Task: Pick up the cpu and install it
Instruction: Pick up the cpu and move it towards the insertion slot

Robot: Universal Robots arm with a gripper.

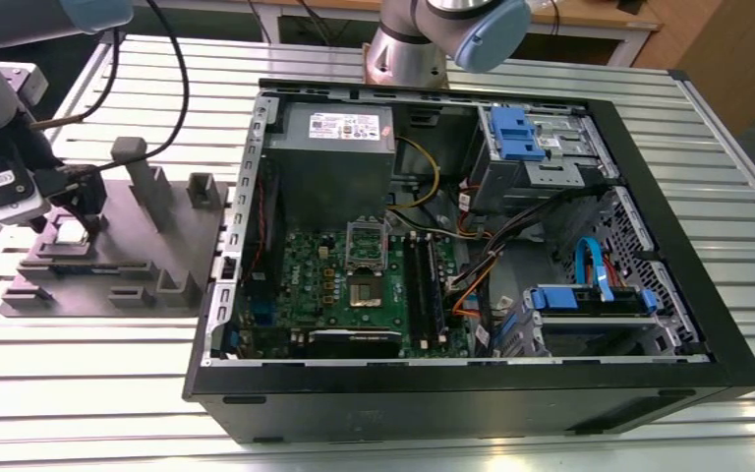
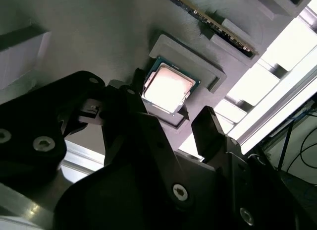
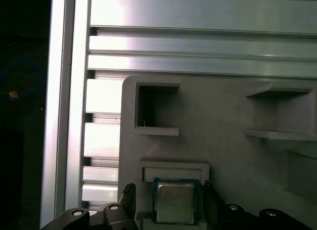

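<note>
The tool (image 2: 168, 105) hangs low over the cpu (image 2: 168, 87). Its two black fingers (image 2: 208, 126) are apart, one on each side of the chip, and are not clamped on it. The cpu lies flat with its metal top up in a shallow square pocket of a grey holder block (image 2: 99, 36). Both wrist views show it sitting inside the pocket's raised rim. Farther along the same block, a slot carries a thin green-edged card (image 2: 218, 23) standing on its edge. The first wrist view shows box-shaped recesses (image 3: 156, 108) in the block's surface.

The block lies on the ribbed metal worktop (image 1: 483, 442) at the exterior view's left, just beside an open black computer case (image 1: 483, 398). Inside the case, a green motherboard (image 1: 338, 295) lies on the floor with a silver socket frame (image 1: 367, 239) near its middle. A grey metal box (image 1: 331, 157) with a white label sits behind the board. Blue drive brackets (image 1: 515, 133) and loose cables (image 1: 483, 258) fill the side toward the exterior view's right. Beyond the case, the arm's base (image 1: 411, 54) stands on the worktop.
</note>
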